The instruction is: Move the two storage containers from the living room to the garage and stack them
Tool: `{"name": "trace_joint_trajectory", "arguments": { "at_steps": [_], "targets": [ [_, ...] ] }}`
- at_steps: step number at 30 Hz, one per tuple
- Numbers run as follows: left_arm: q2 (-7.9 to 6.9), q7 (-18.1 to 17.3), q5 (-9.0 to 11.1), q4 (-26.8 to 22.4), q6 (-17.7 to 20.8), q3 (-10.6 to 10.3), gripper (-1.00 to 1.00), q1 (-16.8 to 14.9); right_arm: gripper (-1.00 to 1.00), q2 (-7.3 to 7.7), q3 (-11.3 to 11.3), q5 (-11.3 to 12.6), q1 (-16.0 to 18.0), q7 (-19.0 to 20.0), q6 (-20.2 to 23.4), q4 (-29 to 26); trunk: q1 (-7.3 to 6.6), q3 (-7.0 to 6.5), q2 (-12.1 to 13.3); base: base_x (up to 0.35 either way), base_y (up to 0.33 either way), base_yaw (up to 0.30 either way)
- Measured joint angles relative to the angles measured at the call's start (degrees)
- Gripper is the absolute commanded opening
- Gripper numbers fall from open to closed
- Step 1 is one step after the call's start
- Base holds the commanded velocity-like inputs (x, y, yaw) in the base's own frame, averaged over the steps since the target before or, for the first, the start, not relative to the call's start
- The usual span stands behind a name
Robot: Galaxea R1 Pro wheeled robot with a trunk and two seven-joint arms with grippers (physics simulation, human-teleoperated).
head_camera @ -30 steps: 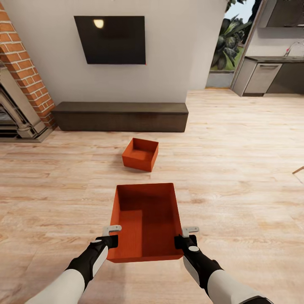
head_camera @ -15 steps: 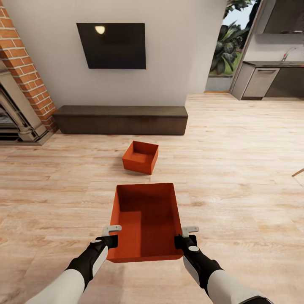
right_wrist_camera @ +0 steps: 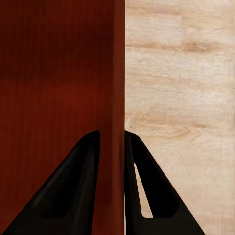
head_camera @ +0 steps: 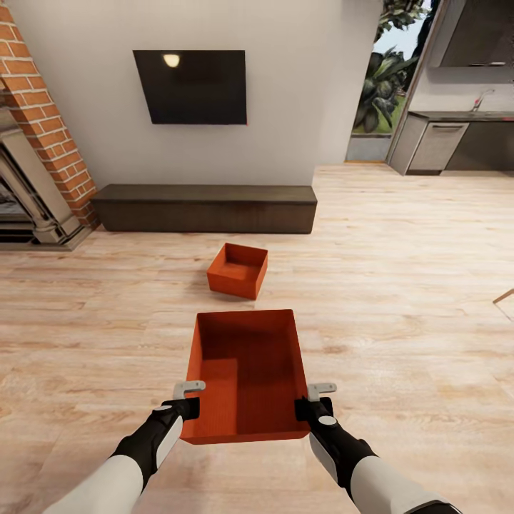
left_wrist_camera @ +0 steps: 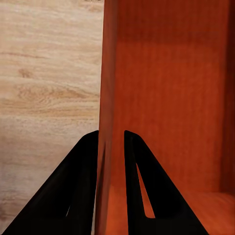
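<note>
Both grippers, left (head_camera: 190,400) and right (head_camera: 314,401), pinch the near container's (head_camera: 246,371) side walls (empty inside); the far container (head_camera: 238,270), also empty, sits on the plank floor (head_camera: 400,285).

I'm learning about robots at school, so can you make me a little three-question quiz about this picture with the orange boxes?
1. True or false: the left tool and the right tool each pinch a side wall of the near storage container.
2. What does the far storage container rest on? A) the dark bench B) the wood plank floor C) the near container
3. Fill the gap: the black TV hangs on the white wall above the ____.

Key:
1. True; in each wrist view a thin wall sits between the two fingers.
2. B
3. bench
</note>
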State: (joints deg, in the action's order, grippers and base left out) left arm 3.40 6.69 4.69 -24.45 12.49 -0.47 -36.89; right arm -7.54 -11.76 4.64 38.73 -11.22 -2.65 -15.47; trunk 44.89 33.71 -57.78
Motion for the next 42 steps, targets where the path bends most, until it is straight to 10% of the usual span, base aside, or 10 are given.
{"name": "trace_joint_trajectory", "arguments": {
  "at_steps": [42],
  "targets": [
    [0.09,0.0,-0.2,0.1,0.0,0.1,-1.0,0.0,-1.0,0.09,-0.2,0.3,0.0,0.0,-0.1,0.1,0.0,-3.78,0.0,0.0,0.0,0.0]
  ]
}}
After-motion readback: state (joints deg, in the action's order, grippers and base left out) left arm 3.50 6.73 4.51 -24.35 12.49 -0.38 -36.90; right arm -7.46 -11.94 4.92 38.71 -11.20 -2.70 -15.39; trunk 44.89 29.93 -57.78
